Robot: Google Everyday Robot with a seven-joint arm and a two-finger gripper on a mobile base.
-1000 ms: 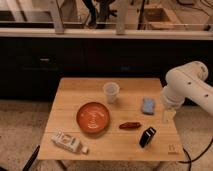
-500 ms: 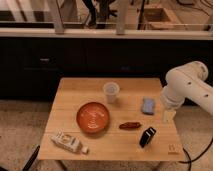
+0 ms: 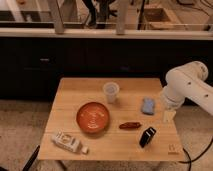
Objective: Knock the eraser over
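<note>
The eraser [image 3: 147,136] is a small black block with a light edge strip. It stands tilted near the front right of the wooden table [image 3: 70,100]. My gripper [image 3: 168,115] hangs below the white arm [image 3: 187,87] at the table's right edge. It is above and to the right of the eraser, apart from it.
An orange bowl [image 3: 93,117] sits mid-table. A clear cup [image 3: 111,92] stands behind it. A light-blue pad [image 3: 148,105] lies left of the gripper. A dark red item [image 3: 130,125] lies left of the eraser. A white bottle [image 3: 67,142] lies at the front left.
</note>
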